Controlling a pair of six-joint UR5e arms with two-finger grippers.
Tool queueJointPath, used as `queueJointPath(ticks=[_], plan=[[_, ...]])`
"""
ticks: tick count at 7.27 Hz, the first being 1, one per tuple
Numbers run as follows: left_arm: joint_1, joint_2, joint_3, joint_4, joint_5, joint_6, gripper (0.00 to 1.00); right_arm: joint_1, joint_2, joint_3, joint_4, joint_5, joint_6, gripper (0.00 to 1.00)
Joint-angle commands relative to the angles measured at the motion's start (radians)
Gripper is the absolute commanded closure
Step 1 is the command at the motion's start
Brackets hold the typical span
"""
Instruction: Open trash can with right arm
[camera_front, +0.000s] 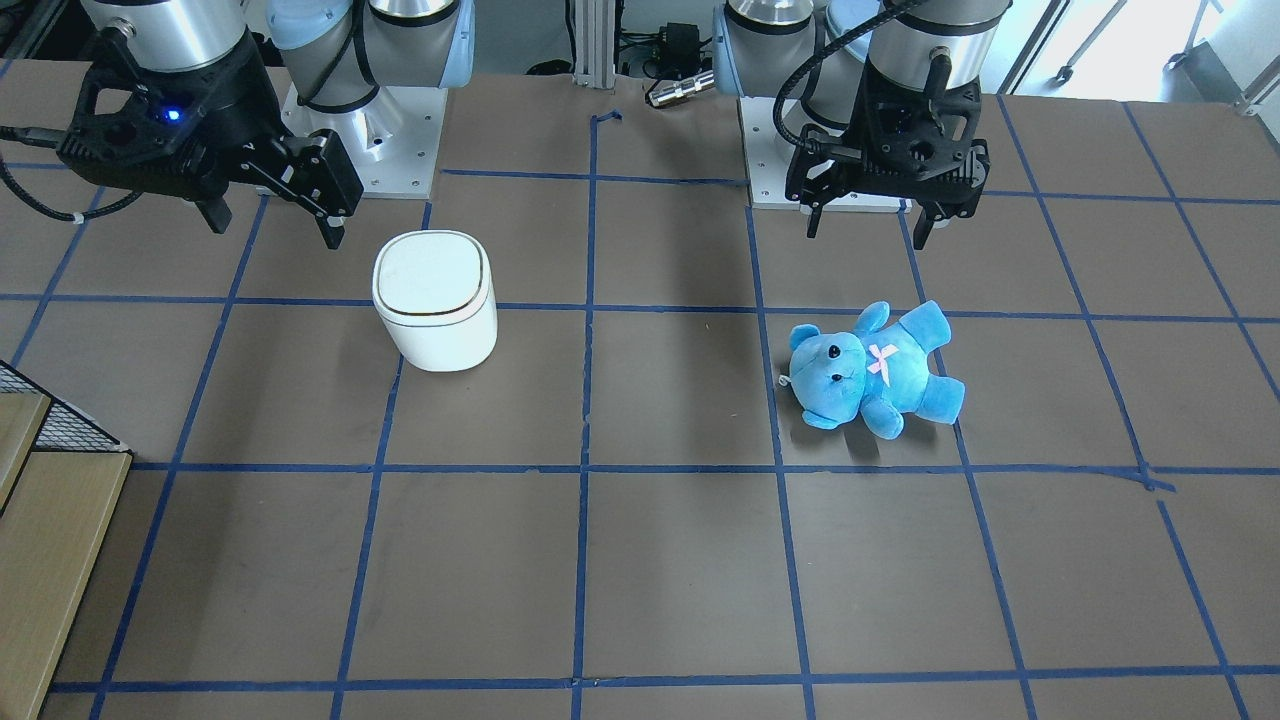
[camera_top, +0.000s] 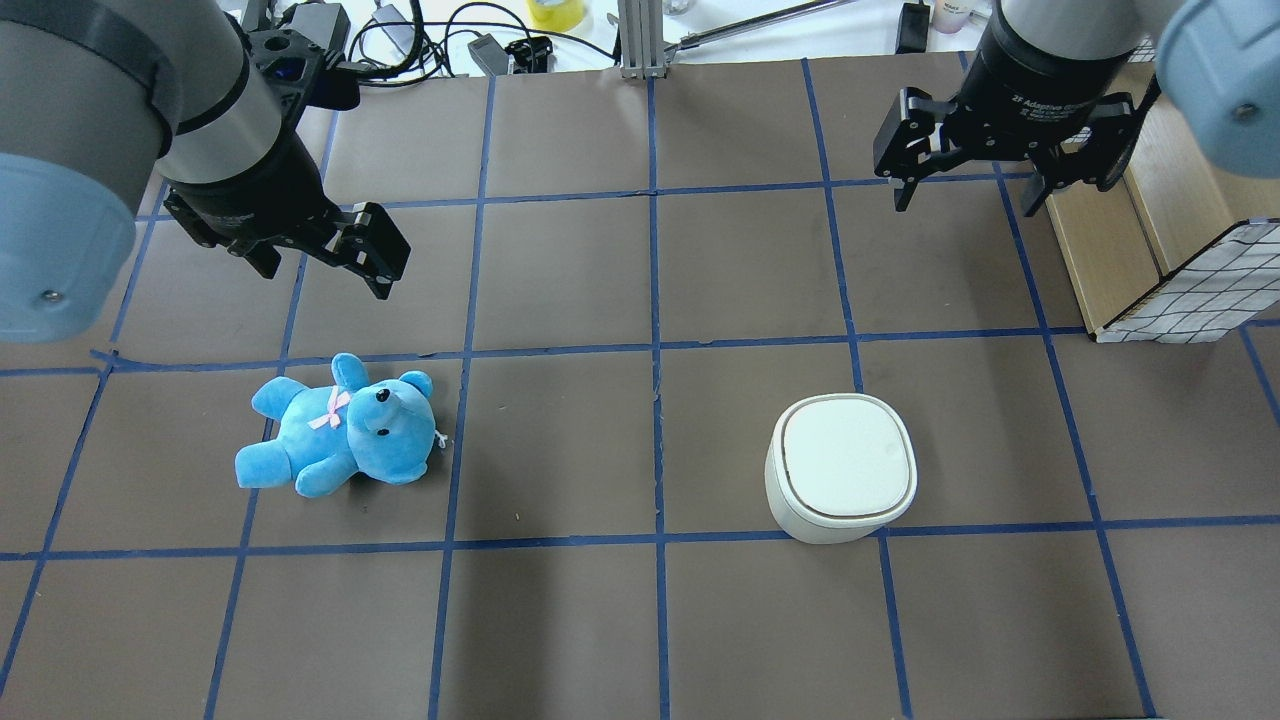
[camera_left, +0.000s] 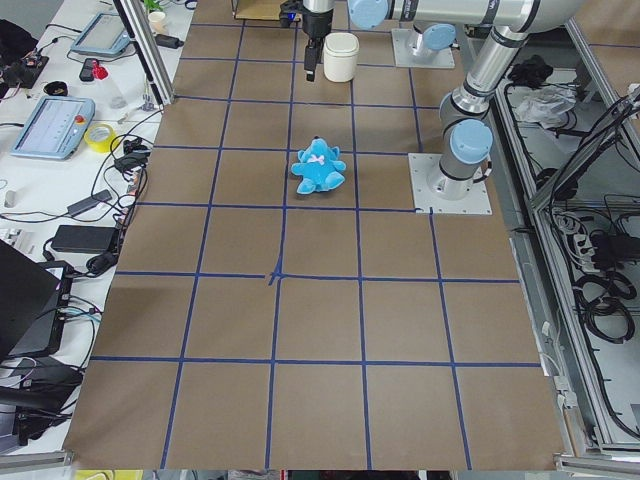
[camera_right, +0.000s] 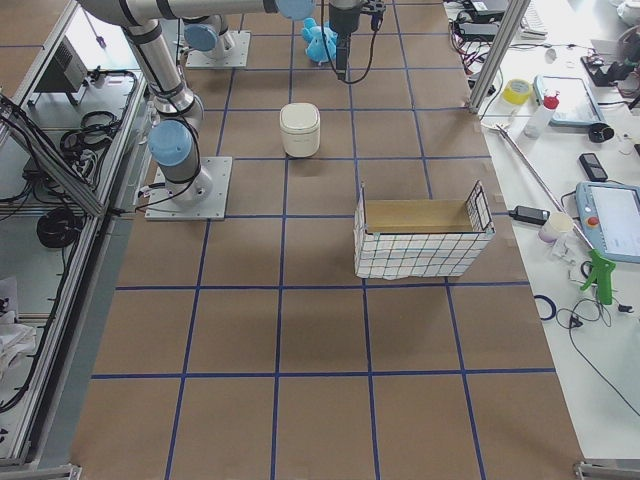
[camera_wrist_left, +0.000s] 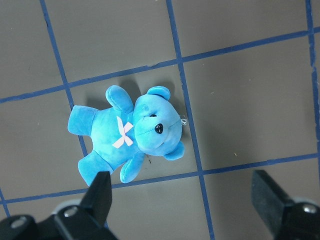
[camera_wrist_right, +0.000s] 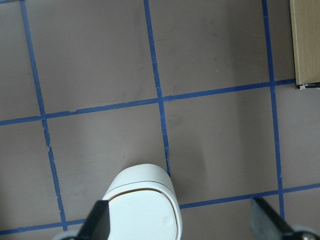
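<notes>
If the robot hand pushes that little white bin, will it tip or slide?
The trash can looks like smooth plastic, probably light, so it may slide. It narrows toward its base, so a high push might tip it.

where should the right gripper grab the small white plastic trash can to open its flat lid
The small white plastic trash can stands upright, its flat lid shut flush, no handle or lip showing. The open right gripper should probably come straight down and work a fingertip at the lid's edge, along the dark-gold rim line. The hinge side cannot be told.
</notes>
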Motion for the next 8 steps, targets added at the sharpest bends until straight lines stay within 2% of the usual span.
queueJointPath(ticks=[1, 8], plan=[[0.0, 0.0, 0.0, 0.0, 0.0, 0.0, 0.0, 0.0, 0.0, -0.004, -0.002, -0.001, -0.001, 0.0], [0.0, 0.0, 0.0, 0.0, 0.0, 0.0, 0.0, -0.008, 0.005, -0.016, 0.0, -0.011, -0.013, 0.0]])
